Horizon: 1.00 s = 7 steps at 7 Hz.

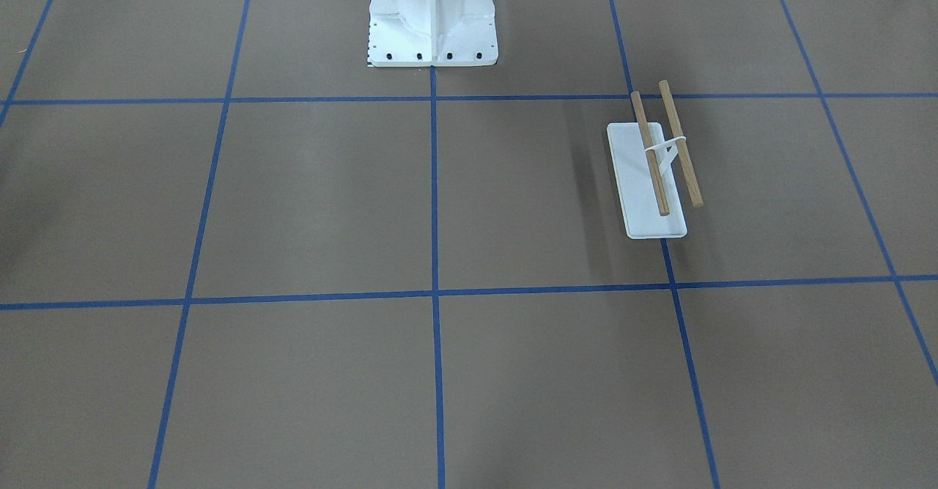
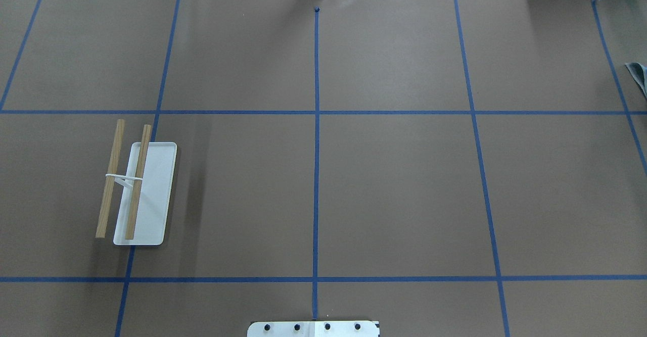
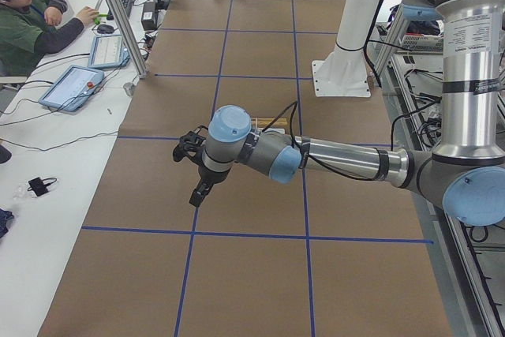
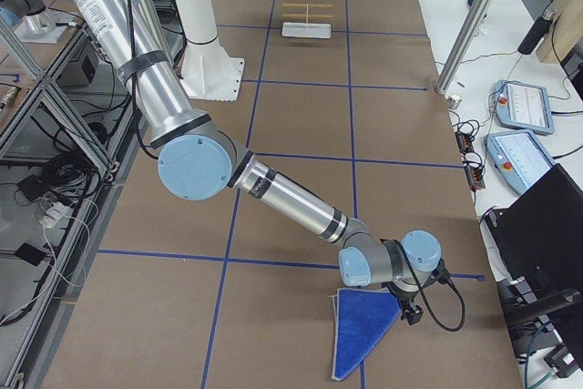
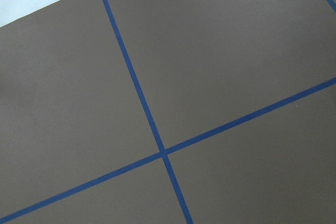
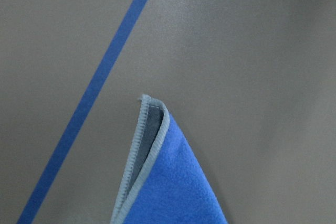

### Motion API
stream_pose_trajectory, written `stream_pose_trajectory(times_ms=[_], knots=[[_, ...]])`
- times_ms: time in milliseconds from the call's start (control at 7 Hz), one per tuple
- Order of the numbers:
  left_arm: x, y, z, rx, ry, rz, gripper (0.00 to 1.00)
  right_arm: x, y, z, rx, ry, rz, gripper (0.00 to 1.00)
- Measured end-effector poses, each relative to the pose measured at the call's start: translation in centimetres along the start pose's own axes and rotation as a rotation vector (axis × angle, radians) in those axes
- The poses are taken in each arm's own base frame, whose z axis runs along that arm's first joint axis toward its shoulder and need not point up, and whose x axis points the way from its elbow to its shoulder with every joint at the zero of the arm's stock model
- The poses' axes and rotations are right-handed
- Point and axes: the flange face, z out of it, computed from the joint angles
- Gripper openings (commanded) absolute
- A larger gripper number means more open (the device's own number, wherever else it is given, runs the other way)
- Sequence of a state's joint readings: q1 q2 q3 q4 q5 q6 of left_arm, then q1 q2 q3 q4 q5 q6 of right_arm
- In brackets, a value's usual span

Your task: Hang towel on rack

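Right fingers (image 4: 414,314) at towel (image 4: 363,339) corner; rack (image 2: 154,190) long axis runs front-to-back.

I am watching the brown tabletop (image 2: 394,190) lying open across its middle squares, offering broad passage for fingers. The rack (image 2: 154,195) is standing on the robot's left half, its two dowels (image 2: 115,150) running raised over the white base with a narrow gap between them and bare surface on every side. The white pedestal (image 1: 432,16) is blocking the robot's edge at the centre line. From the left end, the left arm (image 3: 339,159) is stretching out over the tabletop, crossing in front of the rack. At the right end, the right arm (image 4: 282,198) is reaching over the flat towel (image 4: 360,330), while a metal post (image 4: 476,17) is rising at the operators' edge.
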<state>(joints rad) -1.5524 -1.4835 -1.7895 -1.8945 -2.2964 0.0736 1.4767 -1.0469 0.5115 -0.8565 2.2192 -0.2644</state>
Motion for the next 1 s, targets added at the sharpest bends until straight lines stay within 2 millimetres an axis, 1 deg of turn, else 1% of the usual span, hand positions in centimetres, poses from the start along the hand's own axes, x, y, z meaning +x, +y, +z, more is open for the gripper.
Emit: stream_pose_trajectory(times_ms=[714, 857, 1000], knots=[[0.0, 0.0, 0.0, 0.021, -0.002, 0.017, 0.99, -3.5, -2.3, 2.9, -0.010, 0.109, -0.011, 0.99], [0.0, 0.0, 0.0, 0.023, -0.002, 0.019, 0.99, -3.8, -2.4, 3.2, -0.009, 0.133, -0.011, 0.91], [0.0, 0.1, 0.0, 0.023, -0.002, 0.019, 0.99, -3.9, -2.5, 3.4, -0.008, 0.160, -0.014, 0.64]])
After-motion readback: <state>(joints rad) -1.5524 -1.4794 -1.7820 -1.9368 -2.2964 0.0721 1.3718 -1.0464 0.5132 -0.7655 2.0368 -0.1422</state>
